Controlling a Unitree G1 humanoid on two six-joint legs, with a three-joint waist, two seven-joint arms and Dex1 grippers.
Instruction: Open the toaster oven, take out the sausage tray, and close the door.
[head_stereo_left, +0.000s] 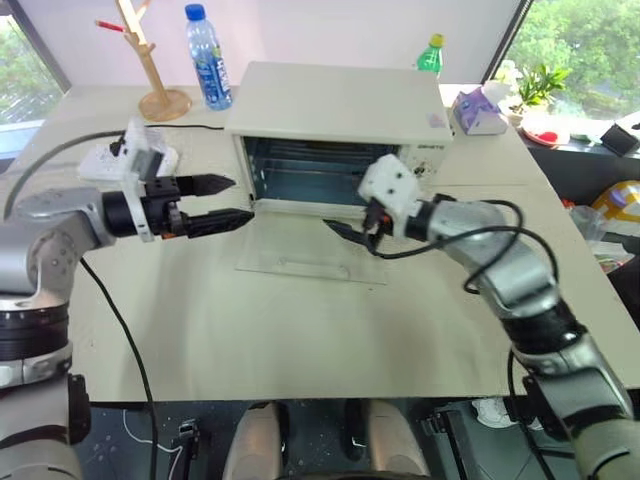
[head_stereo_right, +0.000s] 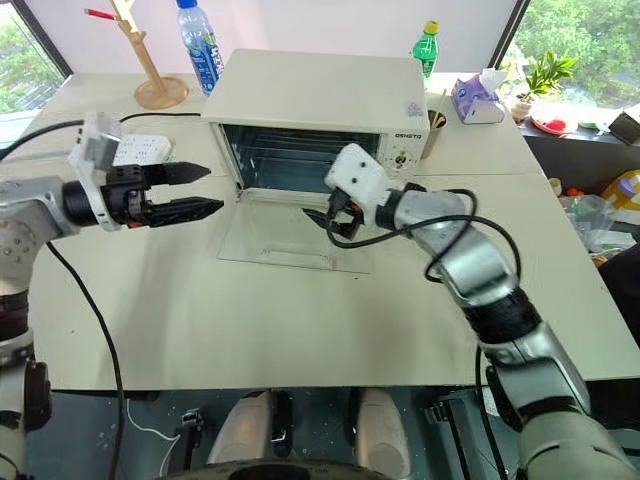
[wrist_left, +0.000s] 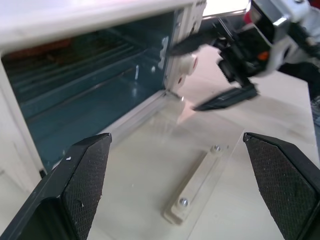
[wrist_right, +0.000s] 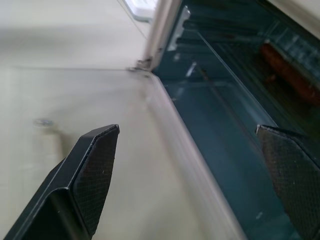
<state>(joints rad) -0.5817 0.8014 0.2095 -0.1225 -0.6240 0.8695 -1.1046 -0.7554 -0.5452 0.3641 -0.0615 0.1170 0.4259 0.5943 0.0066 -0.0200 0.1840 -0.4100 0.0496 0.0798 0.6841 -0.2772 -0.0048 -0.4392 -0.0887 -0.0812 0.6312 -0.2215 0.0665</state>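
Note:
The cream-white toaster oven (head_stereo_left: 340, 105) stands at the back of the table. Its glass door (head_stereo_left: 300, 255) lies folded down flat on the table, white bar handle (wrist_left: 192, 192) at its free edge. Deep inside the cavity sits the sausage tray (wrist_right: 260, 65), carrying a reddish-brown sausage (wrist_right: 290, 72). My left gripper (head_stereo_left: 241, 198) hangs open and empty above the table, just left of the door. My right gripper (head_stereo_left: 345, 228) is open and empty over the door's right part, close in front of the oven mouth and pointing left across it.
Left of the oven stand a blue-capped water bottle (head_stereo_left: 207, 57) and a wooden stand (head_stereo_left: 155, 60), and behind it a green bottle (head_stereo_left: 430, 55). A tissue box (head_stereo_left: 478, 110) sits at the oven's right, and a white power strip (head_stereo_left: 105, 160) with a cable lies left of it.

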